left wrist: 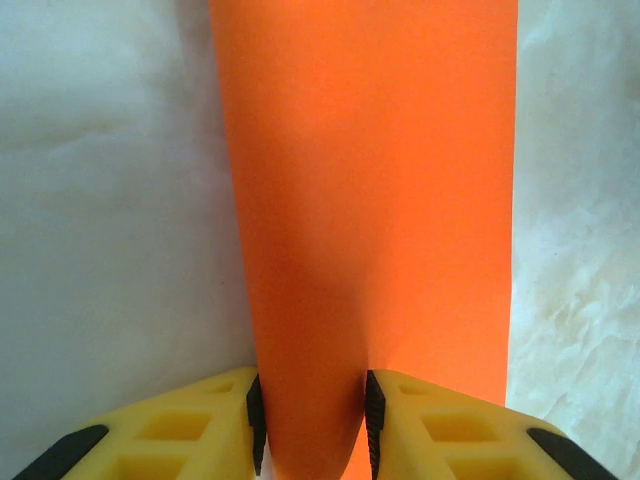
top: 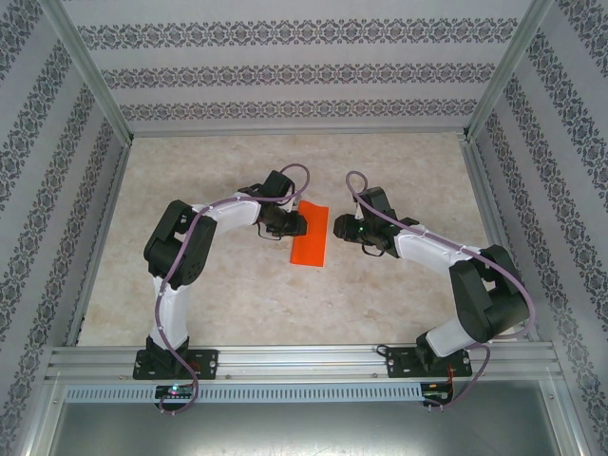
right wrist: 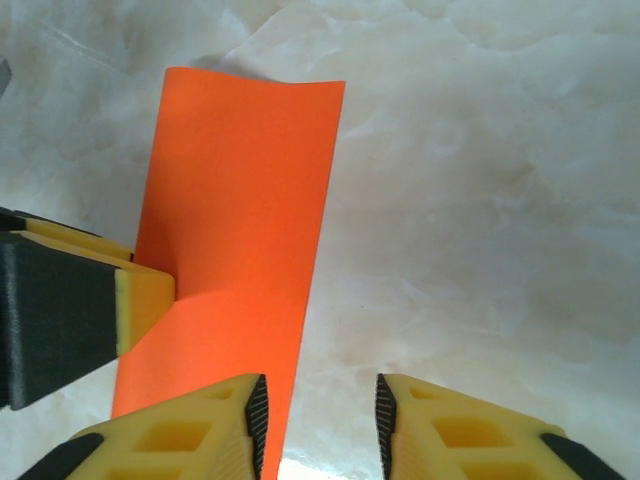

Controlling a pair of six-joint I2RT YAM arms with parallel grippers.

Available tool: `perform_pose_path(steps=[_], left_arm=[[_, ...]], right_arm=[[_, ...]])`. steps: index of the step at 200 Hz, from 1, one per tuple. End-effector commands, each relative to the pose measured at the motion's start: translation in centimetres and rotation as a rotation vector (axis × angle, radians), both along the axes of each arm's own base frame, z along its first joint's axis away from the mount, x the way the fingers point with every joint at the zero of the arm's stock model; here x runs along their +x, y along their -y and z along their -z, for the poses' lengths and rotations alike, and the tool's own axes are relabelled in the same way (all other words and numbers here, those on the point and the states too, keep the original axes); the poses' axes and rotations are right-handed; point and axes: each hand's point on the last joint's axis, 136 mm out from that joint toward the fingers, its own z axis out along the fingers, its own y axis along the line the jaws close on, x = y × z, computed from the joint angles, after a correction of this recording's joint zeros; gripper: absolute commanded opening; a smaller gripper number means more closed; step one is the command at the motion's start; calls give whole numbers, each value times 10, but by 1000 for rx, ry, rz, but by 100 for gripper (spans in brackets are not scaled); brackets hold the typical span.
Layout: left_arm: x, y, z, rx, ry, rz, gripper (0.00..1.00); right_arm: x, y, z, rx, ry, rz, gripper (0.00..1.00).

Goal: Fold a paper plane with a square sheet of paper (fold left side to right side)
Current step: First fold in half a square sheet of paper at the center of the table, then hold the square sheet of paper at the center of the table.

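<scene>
- Sheet of paper (top: pixel 309 239) folded into a narrow orange strip at mid-table between the two arms; its long axis runs near to far, the far end leaning slightly right.
- Left gripper (top: pixel 293 224) is at the strip's left edge. In its wrist view the paper (left wrist: pixel 365 200) fills the narrow gap between the pads (left wrist: pixel 256 415), but it is not yet pinched.
- Right gripper (top: pixel 342 231) is just right of the strip, its jaws partly apart over bare table (right wrist: pixel 480 200) and holding nothing. Its left pad (right wrist: pixel 258 410) sits at the paper's right edge.
- Patterned walls (top: pixel 285 66) surround the table on three sides.
</scene>
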Motion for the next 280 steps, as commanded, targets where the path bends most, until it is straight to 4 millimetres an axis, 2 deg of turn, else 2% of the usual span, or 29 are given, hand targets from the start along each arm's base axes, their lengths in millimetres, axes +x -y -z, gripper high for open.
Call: perform_pose_path(steps=[1, 38, 77, 111, 192, 280], left_arm=[[-12, -1, 17, 59, -42, 29, 35], [-12, 0, 16, 60, -41, 28, 35], [-13, -1, 17, 63, -42, 28, 35], [-14, 0, 16, 63, -42, 32, 35], [-13, 1, 16, 64, -40, 36, 35], [-12, 1, 11, 62, -31, 38, 36]], right_arm=[[2, -15, 0, 74, -11, -22, 26], [9, -39, 7, 145, -46, -55, 0], [17, -51, 22, 130, -80, -72, 0], [19, -54, 34, 112, -106, -73, 0], [11, -50, 63, 68, -178, -77, 0], [-9, -31, 89, -30, -262, -61, 0]])
